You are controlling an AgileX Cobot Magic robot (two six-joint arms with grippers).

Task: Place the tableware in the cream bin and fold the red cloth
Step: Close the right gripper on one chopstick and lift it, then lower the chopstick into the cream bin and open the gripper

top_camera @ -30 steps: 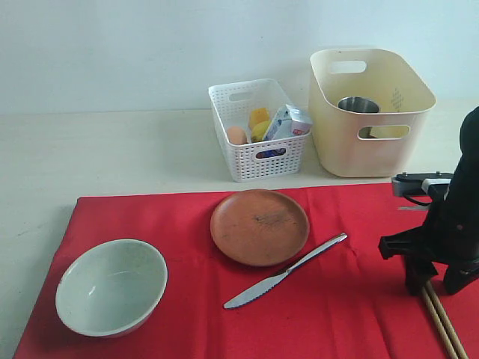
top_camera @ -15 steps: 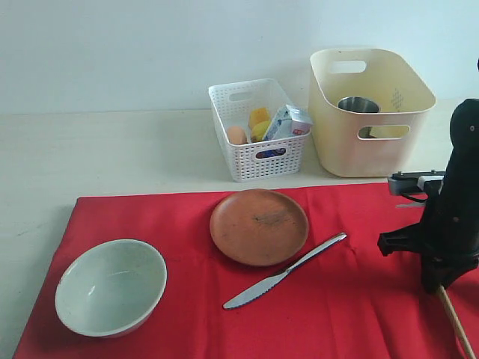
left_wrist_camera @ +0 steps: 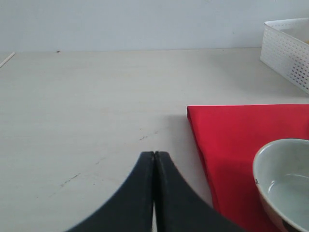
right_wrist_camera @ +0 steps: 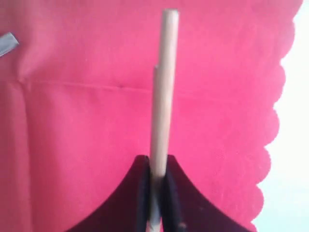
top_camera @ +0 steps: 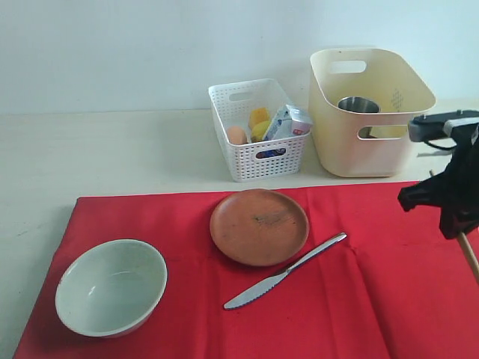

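My right gripper is shut on the wooden chopsticks, held above the red cloth at its right side. On the cloth lie the pale green-white bowl, the terracotta plate and the metal knife. The cream bin stands behind, with the steel cup inside. My left gripper is shut and holds nothing, over bare table left of the cloth. The wooden spoon is out of view.
A white lattice basket holding an egg, a milk carton and yellow food stands left of the cream bin. A thin stick lies at the table's far edge in the left wrist view. A white wall backs the table.
My right gripper has lifted the chopsticks off the cloth and risen toward the cream bin. Everything else stays in place.
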